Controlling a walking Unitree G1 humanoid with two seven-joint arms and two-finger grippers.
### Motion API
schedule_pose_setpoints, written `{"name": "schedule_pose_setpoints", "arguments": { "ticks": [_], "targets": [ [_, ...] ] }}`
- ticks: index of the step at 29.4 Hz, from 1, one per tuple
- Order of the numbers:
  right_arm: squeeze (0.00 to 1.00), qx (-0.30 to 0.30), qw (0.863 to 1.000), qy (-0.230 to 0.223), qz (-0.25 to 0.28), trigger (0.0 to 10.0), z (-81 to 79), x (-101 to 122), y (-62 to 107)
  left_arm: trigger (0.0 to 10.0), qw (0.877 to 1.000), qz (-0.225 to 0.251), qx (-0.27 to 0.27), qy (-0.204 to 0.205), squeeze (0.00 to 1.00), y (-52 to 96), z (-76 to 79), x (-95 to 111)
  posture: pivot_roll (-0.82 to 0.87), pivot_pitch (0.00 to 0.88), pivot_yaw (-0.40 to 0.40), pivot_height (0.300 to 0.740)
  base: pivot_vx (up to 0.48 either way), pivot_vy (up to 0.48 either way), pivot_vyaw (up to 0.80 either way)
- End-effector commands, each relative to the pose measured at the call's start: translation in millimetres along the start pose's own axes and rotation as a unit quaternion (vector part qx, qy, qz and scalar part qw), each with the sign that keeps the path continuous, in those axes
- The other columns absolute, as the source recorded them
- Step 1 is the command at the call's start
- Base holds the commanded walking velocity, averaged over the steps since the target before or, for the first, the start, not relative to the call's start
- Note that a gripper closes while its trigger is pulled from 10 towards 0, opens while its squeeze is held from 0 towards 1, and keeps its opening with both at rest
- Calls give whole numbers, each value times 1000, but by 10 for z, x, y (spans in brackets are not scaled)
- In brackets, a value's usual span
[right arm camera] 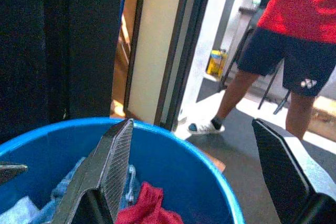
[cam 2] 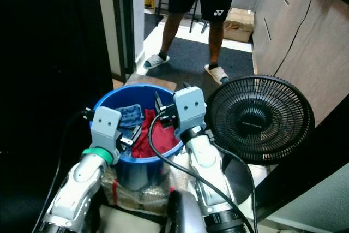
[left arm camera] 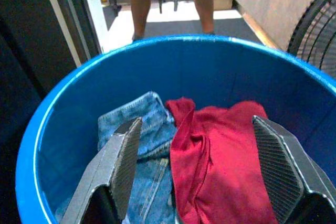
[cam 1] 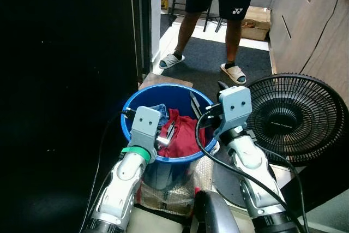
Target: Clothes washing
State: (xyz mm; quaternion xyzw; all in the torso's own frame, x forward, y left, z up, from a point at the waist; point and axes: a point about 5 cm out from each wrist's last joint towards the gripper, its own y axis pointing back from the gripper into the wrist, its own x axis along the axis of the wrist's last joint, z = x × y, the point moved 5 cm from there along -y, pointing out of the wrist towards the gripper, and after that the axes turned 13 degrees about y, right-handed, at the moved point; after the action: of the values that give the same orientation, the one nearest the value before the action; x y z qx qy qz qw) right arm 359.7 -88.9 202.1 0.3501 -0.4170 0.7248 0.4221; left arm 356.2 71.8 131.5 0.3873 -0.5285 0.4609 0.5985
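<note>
Dark floor mat [cam 1: 210,66] carries a person [cam 1: 218,4] at twelve o'clock, a black fan [cam 1: 297,118] at three o'clock, and a blue bucket [cam 1: 133,105] at centre holding a red shirt [left arm camera: 220,156] beside jeans [left arm camera: 152,129], over which the left gripper [left arm camera: 194,171] and right gripper [right arm camera: 194,171] hover, jaws released.

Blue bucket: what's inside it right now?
Inside the blue bucket lie a red garment and blue jeans, side by side, the red one overlapping the denim's edge. Anything under them is covered. Both pincers, left and right, are open above it.
</note>
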Motion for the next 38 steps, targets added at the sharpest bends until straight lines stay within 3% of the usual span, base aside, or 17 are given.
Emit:
{"name": "schedule_pose_setpoints", "arguments": {
  "ticks": [1, 14, 19, 28, 34, 38],
  "targets": [
    [0, -2, 1000, -2, -14, 10000, -22, -71, 24, 10000, 1000, -11, 1, -5, 0, 17, -13, -76, 56, 62, -21, 533, 0, 0, 0],
    [0, -2, 1000, 2, 2, 10000, -11, 14, -33, 10000, 1000, -3, 5, 1, 0, -45, 8, -13, 55, 63, -19, 498, 0, 0, 0],
    [0, -21, 1000, 3, 11, 10000, 84, 76, -57, 10000, 1000, -5, -1, -5, 0, -40, 20, -35, 55, 67, -13, 478, 0, 0, 0],
    [0, -20, 1000, 1, 18, 10000, 85, 101, -61, 10000, 1000, -4, 1, -9, 0, -41, -15, -26, 53, 64, -11, 478, 0, 0, 0],
    [0, 18, 1000, -2, 8, 10000, -71, 29, 16, 10000, 999, -28, 8, -16, 0, 5, -67, -180, 57, 53, -3, 478, 0, 0, 0],
    [0, 20, 1000, -21, -5, 10000, -90, -24, 10, 10000, 999, -38, 6, -24, 0, 1, -43, -253, 63, 72, -13, 478, 0, 0, 0]
  ]
}}
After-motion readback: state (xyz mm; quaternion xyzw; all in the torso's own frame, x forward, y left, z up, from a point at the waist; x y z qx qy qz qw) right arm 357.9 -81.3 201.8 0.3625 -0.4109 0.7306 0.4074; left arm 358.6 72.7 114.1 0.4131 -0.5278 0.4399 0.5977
